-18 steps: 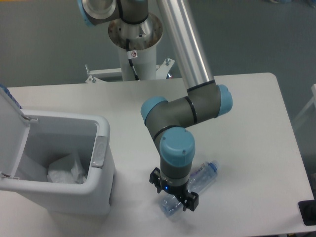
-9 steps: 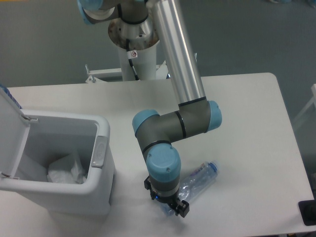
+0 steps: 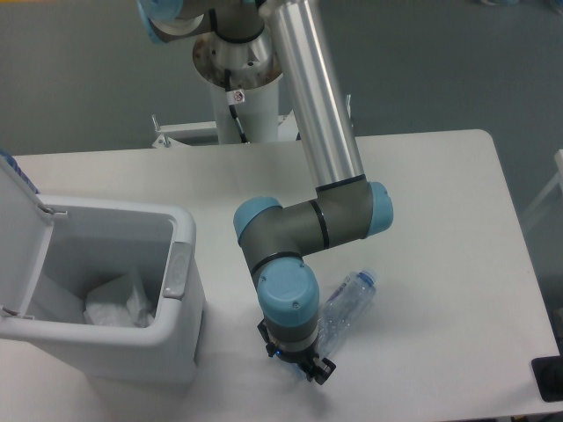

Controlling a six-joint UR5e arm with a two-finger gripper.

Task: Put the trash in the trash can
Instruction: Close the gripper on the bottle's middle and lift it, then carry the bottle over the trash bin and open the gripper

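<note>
The crushed clear plastic bottle [image 3: 345, 301] lies slanted near the table's front, its bluish cap pointing up and right. Its lower end runs under my gripper [image 3: 299, 360], which points straight down and looks shut on that end; the wrist hides the fingertips. The crumpled whitish wrapper [image 3: 119, 303] lies inside the trash can [image 3: 179, 268], a white bin at the front left with its flip lid [image 3: 19, 230] standing open on the left side. The gripper is roughly a hand's width right of the bin's wall.
The arm's white pedestal [image 3: 239, 83] stands behind the table's back edge. A dark flat object [image 3: 549, 379] sits at the table's front right corner. The table's front edge runs just below the gripper.
The gripper shifted left towards the bin and closed on the bottle's lower end. The bottle swung with it, its cap end now higher and further left.
</note>
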